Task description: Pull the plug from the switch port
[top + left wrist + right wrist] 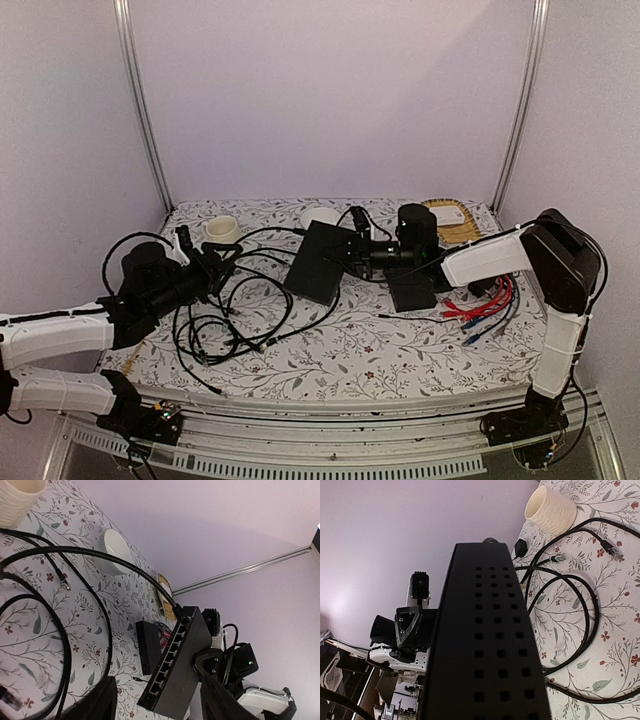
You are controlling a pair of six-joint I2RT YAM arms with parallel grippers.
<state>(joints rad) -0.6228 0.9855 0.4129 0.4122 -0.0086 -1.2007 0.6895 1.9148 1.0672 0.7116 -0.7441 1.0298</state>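
Observation:
The switch [320, 262] is a flat black box near mid-table, and my right gripper [353, 251] is shut on its right edge. In the left wrist view the switch [182, 672] is tilted, its row of ports facing me. A black plug [177, 612] with its cable sits in the far end port. My left gripper [220, 262] hangs over the tangle of black cables [235, 310], left of the switch and apart from it. My left gripper [155, 692] is open with nothing between its fingers. In the right wrist view the switch's vented face [485, 645] hides my right fingers.
A shorter black box [412, 290] lies right of the switch, with red and blue cables [485, 300] beyond it. A ribbed cup [221, 229] and a white bowl [320, 216] stand at the back. Loose plugs [612, 547] lie among the cable loops.

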